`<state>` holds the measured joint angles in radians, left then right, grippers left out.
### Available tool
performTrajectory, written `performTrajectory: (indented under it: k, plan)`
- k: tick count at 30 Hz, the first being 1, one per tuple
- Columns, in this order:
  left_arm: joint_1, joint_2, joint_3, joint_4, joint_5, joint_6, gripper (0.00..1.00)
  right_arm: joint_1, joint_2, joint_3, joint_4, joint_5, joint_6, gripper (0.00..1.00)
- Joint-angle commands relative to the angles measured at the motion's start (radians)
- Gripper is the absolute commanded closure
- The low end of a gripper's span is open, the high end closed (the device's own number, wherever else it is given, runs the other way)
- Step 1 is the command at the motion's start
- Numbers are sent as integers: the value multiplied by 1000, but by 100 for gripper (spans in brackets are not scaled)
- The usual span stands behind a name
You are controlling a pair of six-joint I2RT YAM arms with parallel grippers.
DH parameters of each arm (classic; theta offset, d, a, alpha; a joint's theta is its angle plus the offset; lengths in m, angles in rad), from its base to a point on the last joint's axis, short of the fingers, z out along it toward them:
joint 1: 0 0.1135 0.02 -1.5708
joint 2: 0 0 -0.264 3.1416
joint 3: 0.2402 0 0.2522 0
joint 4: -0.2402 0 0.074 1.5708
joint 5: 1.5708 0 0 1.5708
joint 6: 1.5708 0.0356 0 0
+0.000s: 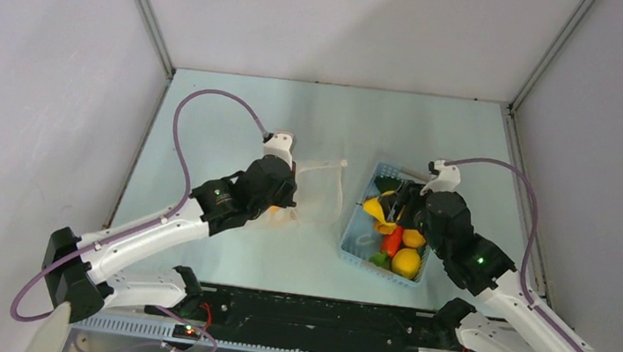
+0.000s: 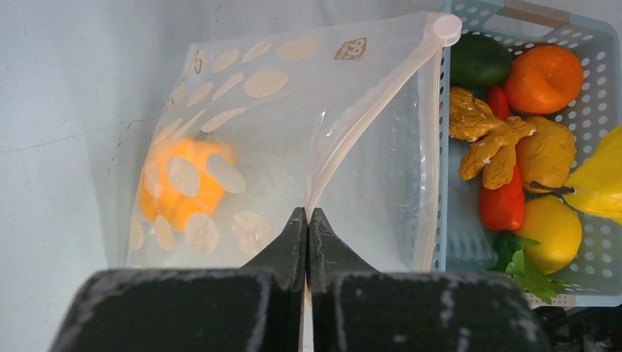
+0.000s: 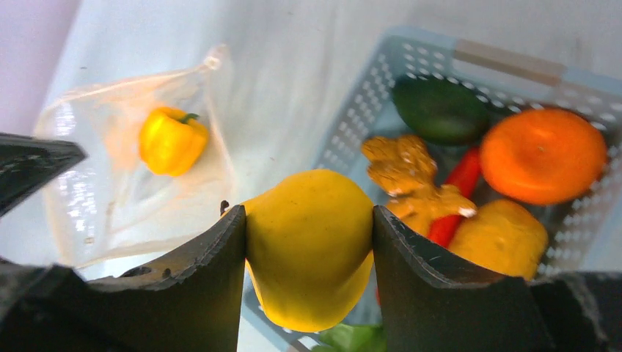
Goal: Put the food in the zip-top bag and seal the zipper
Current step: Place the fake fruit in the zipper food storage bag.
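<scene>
The clear dotted zip-top bag (image 2: pixel 293 117) lies on the table left of the basket, with a yellow-orange pepper (image 2: pixel 180 183) inside it. My left gripper (image 2: pixel 308 214) is shut on the bag's white zipper strip (image 2: pixel 359 114); the slider (image 2: pixel 446 28) sits at the far end. In the top view the left gripper (image 1: pixel 284 192) is at the bag (image 1: pixel 324 191). My right gripper (image 3: pixel 308 220) is shut on a yellow fruit (image 3: pixel 308 242), held above the basket's left edge. It also shows in the top view (image 1: pixel 378 208). The bag shows in the right wrist view (image 3: pixel 132 169) too.
The light blue perforated basket (image 2: pixel 513 22) holds a dark green piece (image 2: pixel 480 62), an orange fruit (image 2: pixel 543 77), a tan ginger piece (image 2: pixel 488 136), a red pepper (image 2: pixel 502 202) and a lemon (image 2: pixel 554 231). Grey walls enclose the table.
</scene>
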<state>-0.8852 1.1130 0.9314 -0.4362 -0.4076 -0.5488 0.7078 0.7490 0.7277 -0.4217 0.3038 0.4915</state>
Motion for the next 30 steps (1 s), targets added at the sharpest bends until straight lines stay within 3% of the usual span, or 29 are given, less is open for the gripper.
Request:
performTrajectory:
  k: [1,8,14,20,23,25,30]
  plan:
    - [4,-2,38,18,9,18,100,71,30,9,218,19,-44,91]
    - [5,-3,29,28,42,14,100,213,218,46,427,141,-54,91]
    - [5,-4,25,31,65,8,100,289,428,124,529,220,-48,81]
    - [5,-10,21,35,76,8,100,295,542,203,505,198,-17,56]
    - [5,-15,19,33,72,8,100,297,561,221,488,173,-9,30]
    - [5,-21,17,32,68,8,100,298,560,223,471,171,-8,19]
    - [5,-32,9,40,53,6,100,298,547,223,438,162,-17,8]
